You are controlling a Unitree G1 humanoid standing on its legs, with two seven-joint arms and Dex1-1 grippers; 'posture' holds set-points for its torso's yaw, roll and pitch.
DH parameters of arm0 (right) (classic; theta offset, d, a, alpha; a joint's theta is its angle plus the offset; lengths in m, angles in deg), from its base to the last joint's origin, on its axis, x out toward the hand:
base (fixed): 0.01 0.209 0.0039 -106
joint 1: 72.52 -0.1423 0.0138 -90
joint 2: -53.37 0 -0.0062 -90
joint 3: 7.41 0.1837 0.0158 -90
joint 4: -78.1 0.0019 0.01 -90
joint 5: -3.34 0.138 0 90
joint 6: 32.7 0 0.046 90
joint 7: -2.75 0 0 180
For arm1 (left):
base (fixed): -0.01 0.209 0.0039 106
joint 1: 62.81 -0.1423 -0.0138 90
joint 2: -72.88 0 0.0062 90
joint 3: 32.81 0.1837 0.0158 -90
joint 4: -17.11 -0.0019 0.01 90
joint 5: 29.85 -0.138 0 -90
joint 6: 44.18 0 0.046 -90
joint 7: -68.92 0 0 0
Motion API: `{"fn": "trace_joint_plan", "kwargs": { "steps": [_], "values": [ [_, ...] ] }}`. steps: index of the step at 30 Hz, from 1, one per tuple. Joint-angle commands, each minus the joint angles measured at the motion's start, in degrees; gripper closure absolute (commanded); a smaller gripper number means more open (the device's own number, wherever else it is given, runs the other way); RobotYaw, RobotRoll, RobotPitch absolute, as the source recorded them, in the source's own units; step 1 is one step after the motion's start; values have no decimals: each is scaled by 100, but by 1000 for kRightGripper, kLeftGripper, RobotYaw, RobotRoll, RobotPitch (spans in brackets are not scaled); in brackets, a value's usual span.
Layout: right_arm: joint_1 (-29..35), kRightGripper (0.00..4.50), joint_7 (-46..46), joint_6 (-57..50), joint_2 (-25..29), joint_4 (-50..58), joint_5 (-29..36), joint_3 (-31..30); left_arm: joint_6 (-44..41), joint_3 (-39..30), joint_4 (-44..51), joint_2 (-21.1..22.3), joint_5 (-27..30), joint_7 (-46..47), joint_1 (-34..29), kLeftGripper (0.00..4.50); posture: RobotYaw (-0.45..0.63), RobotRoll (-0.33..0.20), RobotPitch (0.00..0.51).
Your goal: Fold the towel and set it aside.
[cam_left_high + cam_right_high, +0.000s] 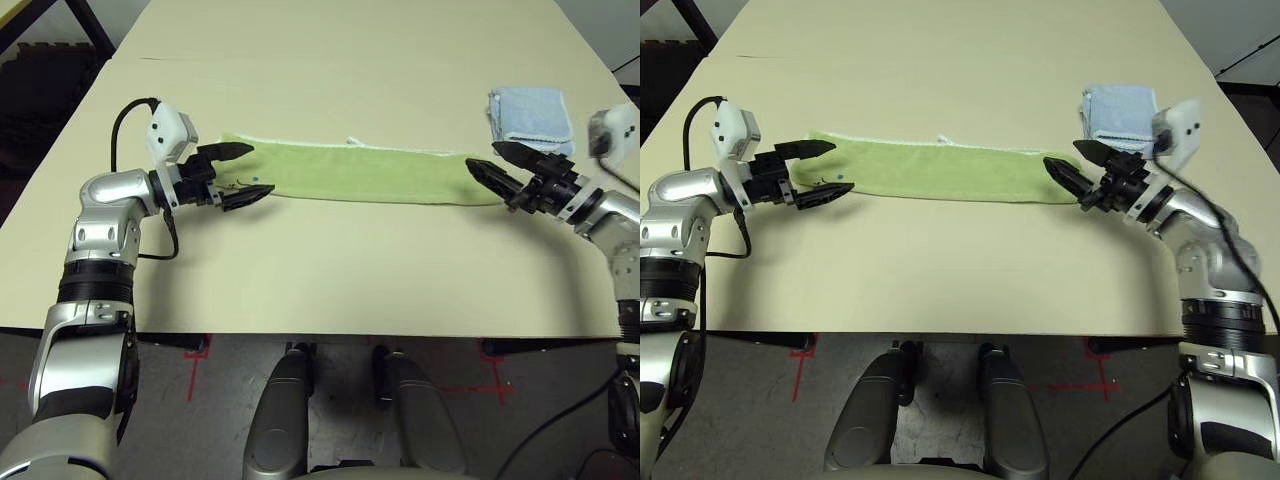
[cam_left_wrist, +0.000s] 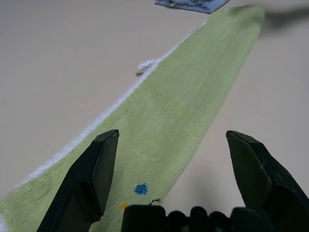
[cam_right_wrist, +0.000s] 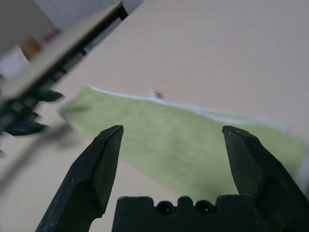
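Now the towel (image 1: 365, 172) lies folded lengthwise; left end effector (image 1: 243, 173) and right end effector (image 1: 492, 163) gape at its ends.

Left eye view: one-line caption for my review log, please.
Open left gripper and right gripper flank the ends of a long-folded green towel; blue towel behind.

Cream table (image 1: 330, 270) fills most of frame, seam line across its upper left. Grey floor (image 1: 560, 375) along the bottom with red tape marks (image 1: 196, 352). Dark frame legs (image 1: 60, 25) at upper left corner.
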Motion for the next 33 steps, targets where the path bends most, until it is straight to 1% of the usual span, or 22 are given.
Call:
{"fn": "trace_joint_plan", "kwargs": {
  "steps": [1, 2, 6, 9, 15, 19, 26, 30, 33],
  "values": [
    [118, 35, 594, -1520, 155, 58, 824, 533, -126, 54, 93, 41, 25, -112, -72, 0, 51, 0, 277],
    [129, 35, 738, -1741, 164, 47, 911, 619, -142, 42, 105, 32, 45, -122, -79, 0, 50, 0, 275],
    [157, 35, 1579, -2366, -117, -50, 1334, 1243, -223, -31, 93, -42, 224, -234, -34, 0, 48, 0, 273],
    [182, 35, 2021, -2695, -287, -4, 1626, 1587, -192, -22, 52, -36, 253, -326, -2, 0, 47, 0, 272],
    [370, 35, 2770, -2820, -586, 40, 1882, 1993, -150, -45, 18, -91, 363, -568, 40, 0, 45, 0, 272],
    [512, 35, 2997, -2738, -643, 49, 1919, 2005, -234, -89, 87, -163, 506, -613, 64, 0, 50, 0, 272],
    [636, 35, 3184, -2422, -671, 34, 1864, 2008, -197, -72, 83, -187, 526, -602, 106, 0, 48, 0, 271],
    [732, 35, 3180, -2011, -791, 106, 1625, 1753, -225, -64, 113, -194, 527, -575, 106, 0, 51, 0, 272],
    [630, 35, 3261, -1863, -973, 63, 1599, 1573, -264, -53, 156, -194, 528, -567, 95, 0, 51, 0, 272]
  ]
}}
